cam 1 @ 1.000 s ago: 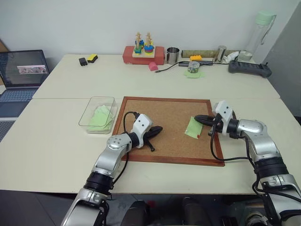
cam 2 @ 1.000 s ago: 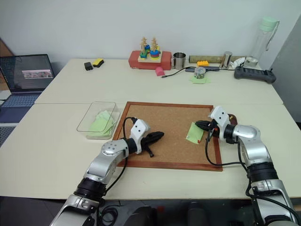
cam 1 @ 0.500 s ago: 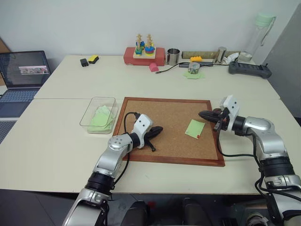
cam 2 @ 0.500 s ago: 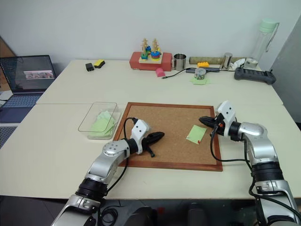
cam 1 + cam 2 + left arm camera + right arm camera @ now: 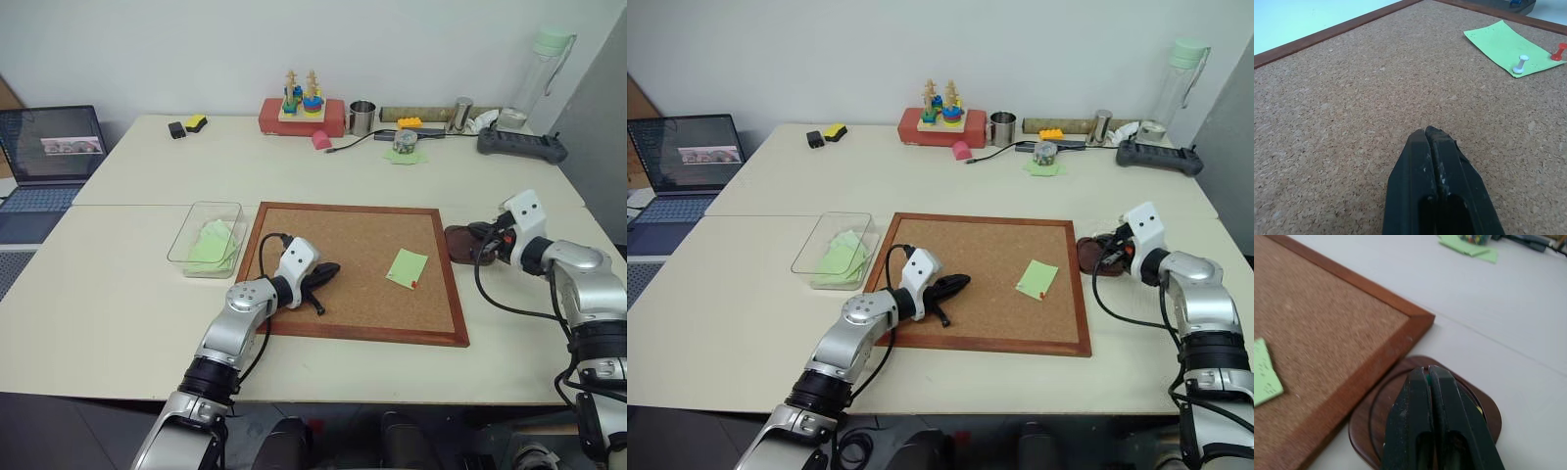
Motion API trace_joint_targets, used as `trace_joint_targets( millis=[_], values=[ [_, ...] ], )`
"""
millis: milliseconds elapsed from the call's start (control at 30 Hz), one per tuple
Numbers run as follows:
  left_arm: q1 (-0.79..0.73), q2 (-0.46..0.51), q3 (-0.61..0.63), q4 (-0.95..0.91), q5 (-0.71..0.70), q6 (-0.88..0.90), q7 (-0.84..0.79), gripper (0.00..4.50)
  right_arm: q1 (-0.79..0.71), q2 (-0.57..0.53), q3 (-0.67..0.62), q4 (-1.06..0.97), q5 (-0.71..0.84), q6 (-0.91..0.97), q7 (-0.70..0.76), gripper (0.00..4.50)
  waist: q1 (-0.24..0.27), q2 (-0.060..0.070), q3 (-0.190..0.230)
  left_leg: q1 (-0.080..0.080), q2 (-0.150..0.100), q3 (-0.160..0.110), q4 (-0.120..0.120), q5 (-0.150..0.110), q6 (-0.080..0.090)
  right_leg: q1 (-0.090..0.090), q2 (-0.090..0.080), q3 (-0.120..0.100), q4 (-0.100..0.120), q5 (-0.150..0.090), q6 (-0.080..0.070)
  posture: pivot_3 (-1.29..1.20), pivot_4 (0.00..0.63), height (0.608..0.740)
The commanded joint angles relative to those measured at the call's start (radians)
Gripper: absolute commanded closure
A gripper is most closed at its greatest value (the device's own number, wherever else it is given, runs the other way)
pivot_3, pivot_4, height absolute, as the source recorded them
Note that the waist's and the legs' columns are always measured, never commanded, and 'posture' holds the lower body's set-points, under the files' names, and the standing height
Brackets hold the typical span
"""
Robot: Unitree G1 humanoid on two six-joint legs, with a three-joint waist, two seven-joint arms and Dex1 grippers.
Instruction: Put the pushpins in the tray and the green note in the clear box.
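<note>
The green note (image 5: 407, 267) lies flat on the cork board (image 5: 333, 235), toward the board's right side, with a white pushpin (image 5: 1520, 64) standing in it and a red pushpin (image 5: 1558, 51) stuck in the note's near corner. The tray (image 5: 1364, 423) sits on the table touching the board's right frame, close to its far right corner; a speck of yellow shows inside it beside the fingers, too small to name. The right gripper (image 5: 1428, 373) hangs over the tray, its two black fingers pressed together; a sliver of green shows at the seam between their tips, but what it is cannot be told. The clear box (image 5: 201, 210) stands on the table just off the board's left edge, with light green papers (image 5: 208, 245) lying in it. The left gripper (image 5: 328, 271) rests over the board's left half, well apart from the note, fingers shut tight with nothing between them.
</note>
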Motion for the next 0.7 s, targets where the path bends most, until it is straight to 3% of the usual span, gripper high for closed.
trace_joint_targets(
  millis=[33, 167, 500, 700],
  values=[
    [0.021, -0.008, -0.04, 0.059, 0.032, 0.031, -0.001, 4.5, -0.035, -0.007, -0.002, 0.022, -0.019, 0.005, -0.02, 4.49, 0.0, 0.0, 0.0, 0.0, 0.0, 0.0, 0.0, 0.0, 0.0, 0.0, 0.0, 0.0, 0.0, 0.0, 0.0, 0.0, 0.15, 0.74],
    [0.025, -0.006, -0.039, 0.057, 0.034, 0.03, 0.001, 4.5, -0.049, -0.007, 0.001, 0.049, -0.031, 0.005, -0.035, 4.01, 0.001, 0.0, 0.0, 0.0, 0.0, 0.0, 0.0, 0.0, 0.0, 0.0, 0.0, 0.0, 0.0, 0.0, 0.0, 0.0, 0.15, 0.74],
    [0.023, 0.0, -0.032, 0.063, 0.035, 0.028, 0.004, 4.5, -0.061, -0.023, -0.046, -0.013, 0.029, 0.047, 0.004, 1.82, 0.0, 0.0, 0.0, 0.0, 0.0, 0.0, 0.0, 0.0, 0.0, 0.0, 0.0, 0.0, 0.0, 0.0, 0.001, 0.0, 0.15, 0.74],
    [0.022, -0.003, -0.033, 0.068, 0.035, 0.023, 0.003, 4.5, -0.049, -0.047, -0.055, -0.048, 0.025, 0.039, 0.01, 1.82, 0.0, 0.0, 0.0, 0.0, 0.0, 0.0, 0.0, 0.0, 0.0, 0.0, 0.0, 0.0, -0.001, -0.001, 0.002, 0.0, 0.15, 0.74]
  ],
)
